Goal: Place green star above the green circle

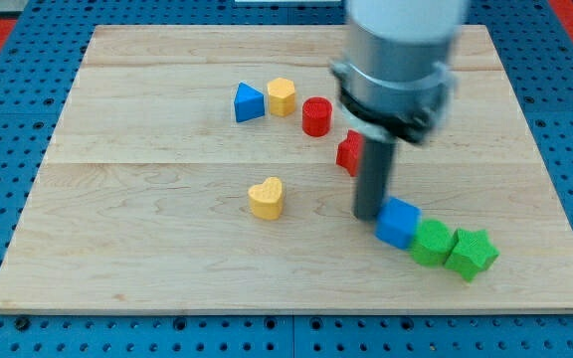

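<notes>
The green star (472,253) lies near the board's lower right, at the right end of a short diagonal row. Touching it on the left is a second green block (431,242), round in outline; I take it for the green circle. A blue cube (398,221) sits against that block's upper left. My tip (368,214) is on the board just left of the blue cube, close to or touching it. The star is to the right of and slightly below the other green block.
A red block (349,152) is partly hidden behind the rod. A red cylinder (316,116), a yellow hexagon-like block (282,96) and a blue triangle (249,102) lie at upper centre. A yellow heart (267,198) lies mid-board. The wooden board (117,249) ends just below the green blocks.
</notes>
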Motion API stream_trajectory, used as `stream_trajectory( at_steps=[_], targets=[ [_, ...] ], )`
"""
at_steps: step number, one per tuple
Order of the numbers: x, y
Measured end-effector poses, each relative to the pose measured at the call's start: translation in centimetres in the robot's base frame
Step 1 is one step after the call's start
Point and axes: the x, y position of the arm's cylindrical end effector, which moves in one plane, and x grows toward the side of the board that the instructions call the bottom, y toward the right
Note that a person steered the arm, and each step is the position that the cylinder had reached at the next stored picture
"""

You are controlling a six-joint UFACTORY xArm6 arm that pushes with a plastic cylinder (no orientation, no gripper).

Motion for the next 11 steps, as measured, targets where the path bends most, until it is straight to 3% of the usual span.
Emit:
stream_trajectory(
  at_steps=[1, 2, 3, 5, 6, 7, 8, 9, 10, 11],
  targets=[
    [2.3, -0.9],
    [1.0, -8.0],
    [1.7, -7.9],
    [-0.9, 10.1],
    [-4.7, 13.3],
    [1.2, 20.2],
    [6.8, 19.7],
    [0.5, 12.2],
    [-4.7, 11.4],
    [0.1, 20.0]
  ],
)
